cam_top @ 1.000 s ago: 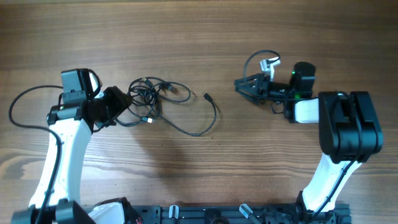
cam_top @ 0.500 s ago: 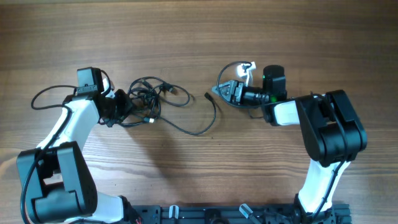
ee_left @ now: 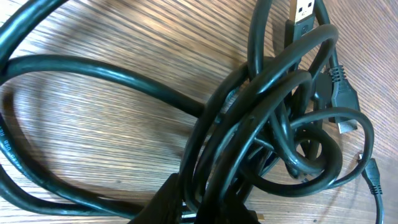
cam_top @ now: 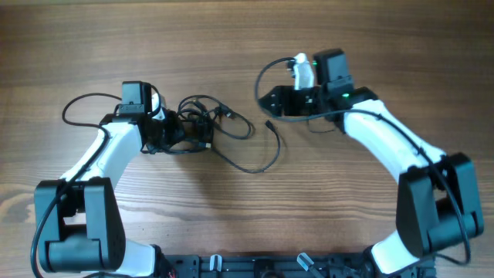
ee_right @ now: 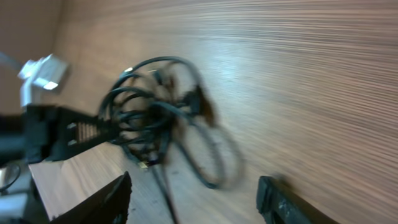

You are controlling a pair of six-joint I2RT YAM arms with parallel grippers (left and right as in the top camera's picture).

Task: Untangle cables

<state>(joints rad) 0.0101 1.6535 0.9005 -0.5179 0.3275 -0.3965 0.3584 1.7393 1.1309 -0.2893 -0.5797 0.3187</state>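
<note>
The cables (cam_top: 220, 123) are thin black cords in a knotted bundle at the table's middle left. One loose strand loops forward and ends in a small plug (cam_top: 269, 123). My left gripper (cam_top: 182, 133) is shut on the bundle's left side. In the left wrist view, strands of the cables (ee_left: 273, 106) run between its dark fingers (ee_left: 166, 204), and a USB plug (ee_left: 303, 12) shows at the top. My right gripper (cam_top: 265, 100) is open and empty, just right of the bundle and above the loose plug. The right wrist view is blurred and shows the cables (ee_right: 152, 118) ahead of its wide-apart fingers (ee_right: 106, 202).
The left arm's thicker black wire (cam_top: 81, 104) loops out behind it. The right arm's own wire (cam_top: 270, 66) arcs over its gripper. A black rail (cam_top: 293, 266) runs along the table's front edge. The wooden table (cam_top: 231, 38) stretches back.
My left gripper has moved right and closed on the bundle, which has shifted right with it. My right arm has swung left and back, towards the bundle.
</note>
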